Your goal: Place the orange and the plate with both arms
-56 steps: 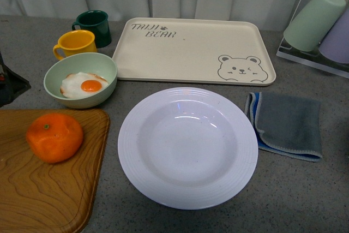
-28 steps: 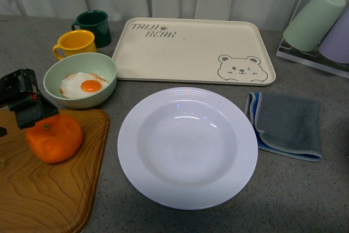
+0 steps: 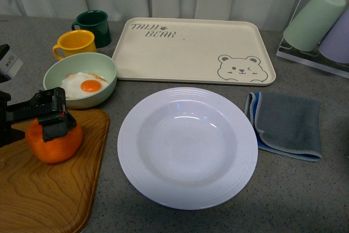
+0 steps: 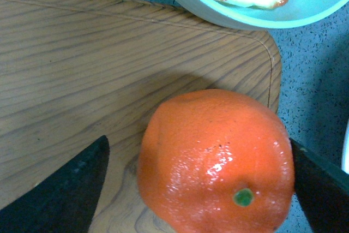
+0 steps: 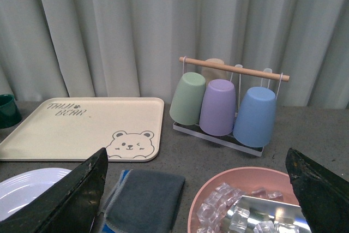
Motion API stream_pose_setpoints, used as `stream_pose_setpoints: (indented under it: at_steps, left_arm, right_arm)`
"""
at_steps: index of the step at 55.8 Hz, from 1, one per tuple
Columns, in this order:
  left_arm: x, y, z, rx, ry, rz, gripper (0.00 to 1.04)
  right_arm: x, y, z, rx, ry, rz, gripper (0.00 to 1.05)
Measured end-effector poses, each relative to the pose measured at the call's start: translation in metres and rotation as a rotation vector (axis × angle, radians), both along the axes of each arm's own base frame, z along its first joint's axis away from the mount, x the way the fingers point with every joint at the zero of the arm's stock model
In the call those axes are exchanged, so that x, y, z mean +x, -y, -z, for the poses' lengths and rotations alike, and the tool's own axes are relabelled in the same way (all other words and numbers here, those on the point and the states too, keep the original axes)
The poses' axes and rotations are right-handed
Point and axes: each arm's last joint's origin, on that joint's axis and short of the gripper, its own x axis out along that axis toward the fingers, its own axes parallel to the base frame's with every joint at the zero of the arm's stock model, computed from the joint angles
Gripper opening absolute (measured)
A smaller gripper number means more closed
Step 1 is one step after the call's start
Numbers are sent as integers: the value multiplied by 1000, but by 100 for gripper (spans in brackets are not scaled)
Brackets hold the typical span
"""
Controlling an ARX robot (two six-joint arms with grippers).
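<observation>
Orange: the round, bright orange fruit with dimpled skin (image 3: 54, 143) sits on the brown wooden board (image 3: 49, 195), between the fingers of my left gripper (image 3: 53, 117) and not lifted.
Left gripper: jaws wide, one finger on either side of the fruit. One is just beside the skin and the other stands apart from it. Nothing is held.
Right gripper (image 5: 193, 195): jaws wide and empty. It shows only in its own wrist view, and the plate's rim sits at the corner of that view.
Plate: the large round white deep plate with a ribbed rim (image 3: 126, 135) lies on the grey tabletop (image 3: 305, 195), to the right of my left gripper just past the board's edge.
Progress: I judge that nothing is placed yet. The grasp on the orange is about to close, and the plate grasp is not begun.
Edges: the pale green bowl holding a fried egg (image 3: 107, 68) sits just beyond my left gripper, near the board's rounded corner.
Room: the cream bear-printed tray (image 3: 191, 53) beyond the plate offers open surface. A grey folded cloth (image 3: 289, 124) lies on the plate's far side from my left gripper.
</observation>
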Motion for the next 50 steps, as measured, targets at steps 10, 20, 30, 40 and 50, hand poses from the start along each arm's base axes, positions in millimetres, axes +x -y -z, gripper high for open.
stream_pose_setpoints:
  at_steps: [10,20,30,40,50]
  left_arm:
    - [-1,3,-2,-3,-3,20,59]
    - [-2,17,-19,-4,38,68,53]
    - [10,48,-42,-24,119,159,52]
    - [24,85,-50,-52,152,227,52]
    - [27,118,-36,-55,117,282,52]
  right_arm:
    - [0,0,0,0,0,0,95]
    - [0,0,0,0,0,0,95]
    - [0,0,0,0,0,0,95]
    - [0,0,0,0,0,0,95]
    - [0,0,0,0,0,0,95]
